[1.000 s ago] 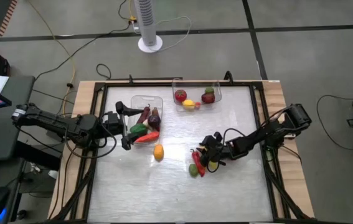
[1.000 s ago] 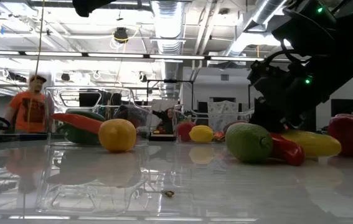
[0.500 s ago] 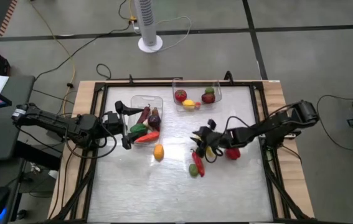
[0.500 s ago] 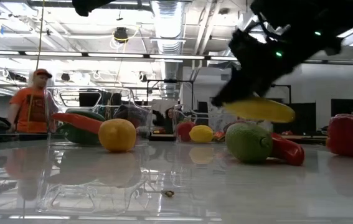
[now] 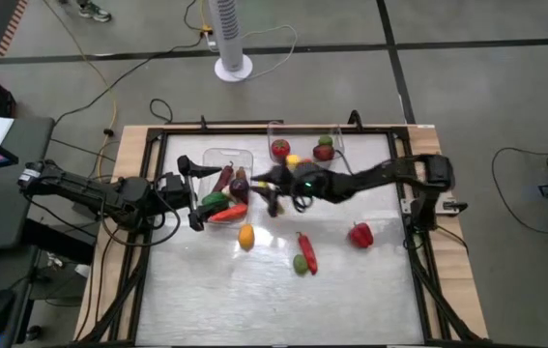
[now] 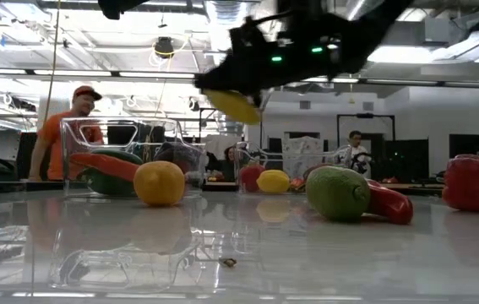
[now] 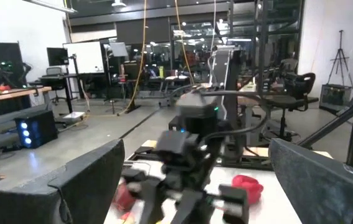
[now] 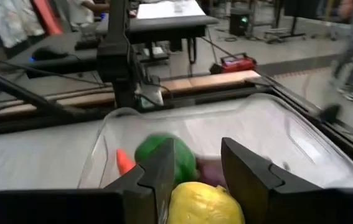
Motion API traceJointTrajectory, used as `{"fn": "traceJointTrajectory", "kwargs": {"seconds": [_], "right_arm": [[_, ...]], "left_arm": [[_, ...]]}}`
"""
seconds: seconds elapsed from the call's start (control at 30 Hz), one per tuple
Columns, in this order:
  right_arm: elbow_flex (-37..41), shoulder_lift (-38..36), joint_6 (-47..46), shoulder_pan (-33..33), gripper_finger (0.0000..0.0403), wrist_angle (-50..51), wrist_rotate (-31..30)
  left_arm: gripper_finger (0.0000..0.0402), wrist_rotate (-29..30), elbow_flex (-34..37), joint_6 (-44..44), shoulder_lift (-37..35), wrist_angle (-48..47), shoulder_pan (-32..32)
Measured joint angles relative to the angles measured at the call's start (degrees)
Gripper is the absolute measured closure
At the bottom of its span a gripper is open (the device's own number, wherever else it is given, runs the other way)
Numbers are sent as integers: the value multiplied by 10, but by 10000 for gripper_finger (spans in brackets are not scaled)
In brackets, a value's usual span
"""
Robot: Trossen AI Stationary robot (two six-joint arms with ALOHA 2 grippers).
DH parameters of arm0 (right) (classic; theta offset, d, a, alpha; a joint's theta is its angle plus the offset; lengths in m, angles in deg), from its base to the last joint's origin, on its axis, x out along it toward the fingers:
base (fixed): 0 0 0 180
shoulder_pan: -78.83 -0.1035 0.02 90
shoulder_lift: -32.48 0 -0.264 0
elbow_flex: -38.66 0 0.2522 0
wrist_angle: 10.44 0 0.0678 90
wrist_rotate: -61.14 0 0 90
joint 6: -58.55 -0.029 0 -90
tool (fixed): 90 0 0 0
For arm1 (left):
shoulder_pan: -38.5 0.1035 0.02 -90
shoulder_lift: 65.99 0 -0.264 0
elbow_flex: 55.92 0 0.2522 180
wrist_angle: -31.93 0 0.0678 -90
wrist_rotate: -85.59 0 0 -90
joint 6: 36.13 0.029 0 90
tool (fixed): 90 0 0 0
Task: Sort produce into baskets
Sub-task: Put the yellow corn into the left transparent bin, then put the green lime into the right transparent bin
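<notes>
From above, I see my right tool (image 5: 275, 184) stretched across the middle of the tabletop (image 5: 351, 280), just beside the left bin (image 5: 226, 184), its fingers narrowed on a yellow pepper (image 5: 266, 180). The left bin sits near the tabletop's left edge and holds a green piece, a carrot and dark purple pieces. The far bin (image 5: 305, 142) stands at the far edge with a tomato, a lemon and a red piece with a green top. Loose on the tabletop lie an orange (image 5: 245, 236), a lime (image 5: 300, 263) touching a long red pepper (image 5: 308, 250), and a red bell pepper (image 5: 360, 235) nearer the right edge. My left tool (image 5: 192, 194) waits at the left edge, jaws wide, beside the left bin.

From tabletop height, the yellow pepper (image 6: 232, 105) hangs in the air under the dark right tool (image 6: 260, 67), above the tabletop and between the two bins. The orange (image 6: 159, 183) stands before the left bin (image 6: 129, 160); the lime (image 6: 338, 192) and long red pepper (image 6: 389, 203) lie together, the red bell pepper (image 6: 476, 182) at the right. A person in an orange shirt (image 6: 57, 135) stands in the room behind.

Through the left wrist camera, the right arm (image 7: 192, 146) faces me, blurred, with the red bell pepper (image 7: 247, 187) behind it.

Through the right wrist camera, the fingers (image 8: 241, 171) clamp the yellow pepper (image 8: 204, 202), with the left bin (image 8: 251, 124) ahead, a green piece (image 8: 157, 152) and carrot tip (image 8: 124, 162) inside.
</notes>
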Motion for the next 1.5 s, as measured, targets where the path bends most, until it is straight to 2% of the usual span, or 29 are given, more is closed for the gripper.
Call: {"fn": "traceJointTrajectory", "kwargs": {"seconds": [0.23, 0.37, 0.5, 0.67, 0.8, 0.9, 1.1, 1.37, 1.5], "right_arm": [[-181, 127, -3, 29, 246, -2, 73], [-267, 187, -10, 36, 238, 4, 81], [-336, 227, -2, 37, 214, 46, 96], [-373, 230, 0, 42, 160, 136, 113], [-372, 178, 36, 44, 138, 277, 140], [-358, 138, 72, 20, 138, 349, 102], [-242, 68, 89, -69, 144, 362, 21], [-20, 1, -48, -196, 145, 293, -126], [37, -16, -92, -258, 145, 275, -147]], "left_arm": [[15, -7, 0, -8, 0, 6, -1], [15, -37, 0, -10, 0, 7, -1], [15, -41, 0, -7, 0, 5, -1], [15, -41, 0, -2, 0, 0, -1], [15, -41, 0, -15, 0, -4, -2], [15, -41, 0, -15, 0, -9, -2], [15, -39, 0, -18, 0, -10, -2], [15, -38, 0, -29, 0, -11, -2], [15, -36, 0, -33, 0, -12, -2]]}}
